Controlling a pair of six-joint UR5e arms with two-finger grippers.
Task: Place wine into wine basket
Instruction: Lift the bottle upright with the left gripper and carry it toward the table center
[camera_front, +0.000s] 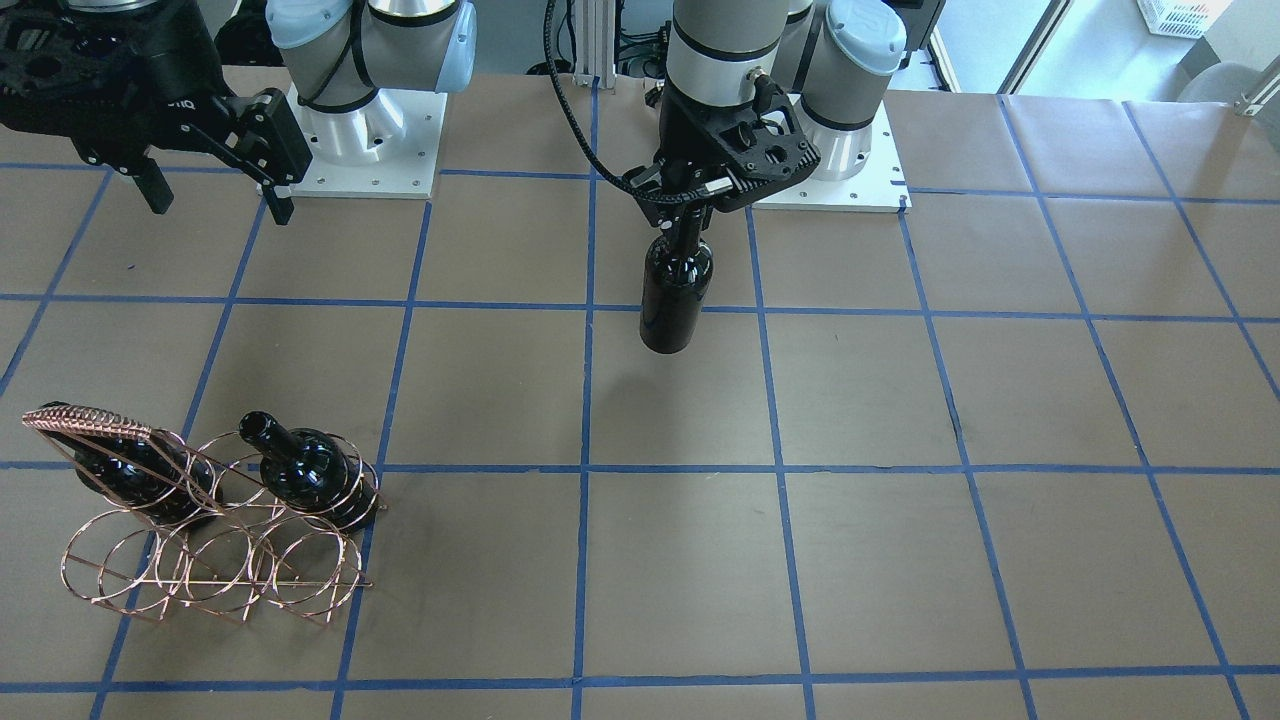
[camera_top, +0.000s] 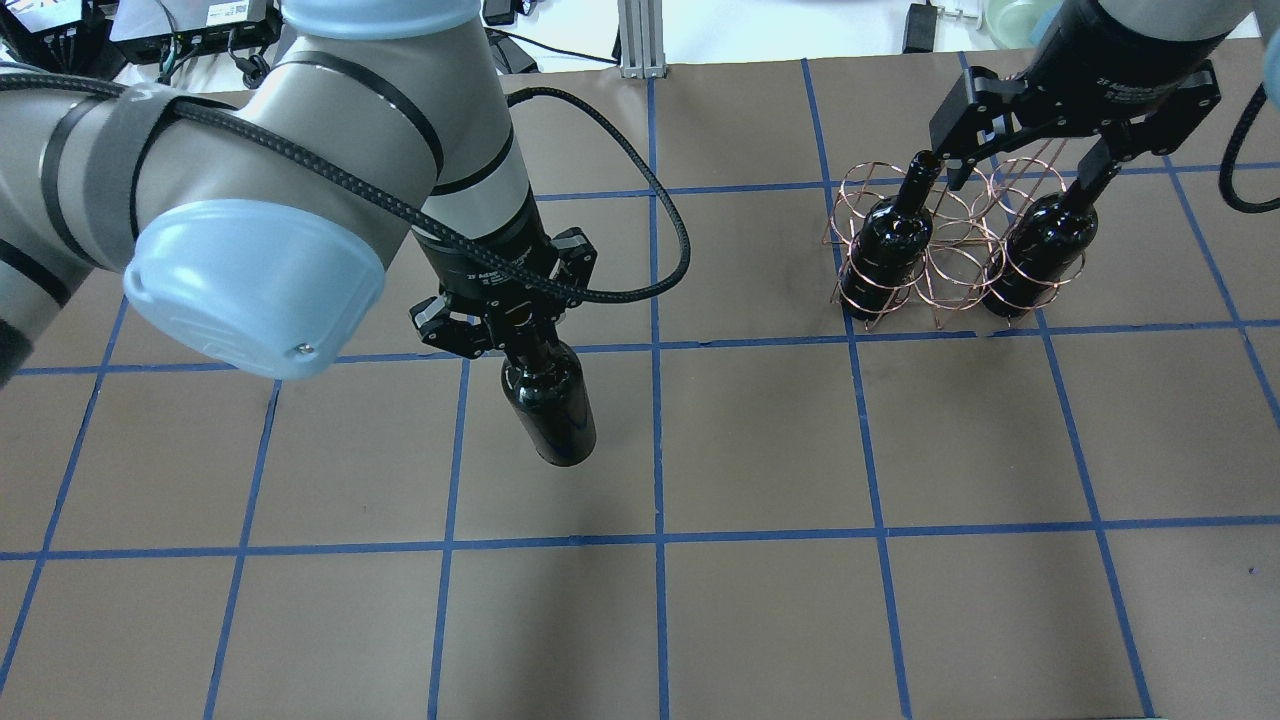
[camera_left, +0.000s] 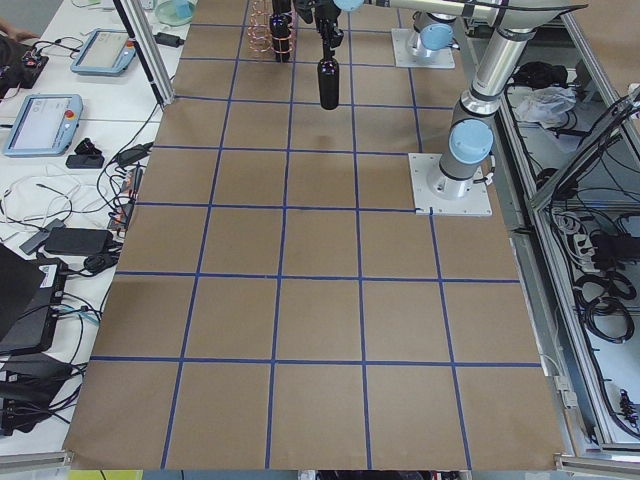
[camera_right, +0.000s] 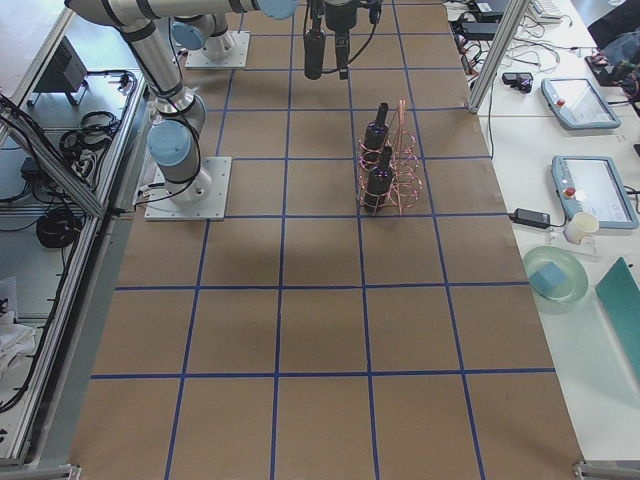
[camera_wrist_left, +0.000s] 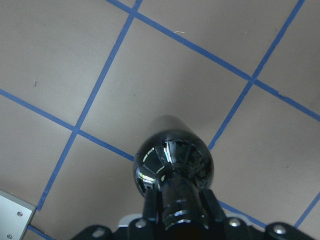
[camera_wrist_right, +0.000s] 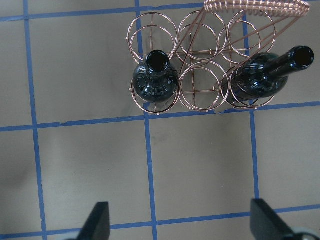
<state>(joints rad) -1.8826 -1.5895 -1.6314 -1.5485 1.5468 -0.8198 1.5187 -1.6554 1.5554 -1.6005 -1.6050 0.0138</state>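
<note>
front-facing view: the left gripper (camera_front: 690, 205) is clamped narrow on the neck of the wine (camera_front: 676, 290), which hangs upright over the table (camera_front: 900, 400) near the robot's base, well apart from the wine basket (camera_front: 215, 545). the right gripper (camera_front: 218, 205) is spread wide and holds nothing.

overhead view: that wide pincer hovers above the basket, where two other bottles (camera_top: 885, 245) stand in the end rings of one row (necks up).

left wrist view: both fingers (camera_wrist_left: 151, 210) press the neck, a contact the outer cameras also show.

right wrist view: its fingertips frame brown table beside the basket, touching nothing. the braided handle slants across the rings.
</note>
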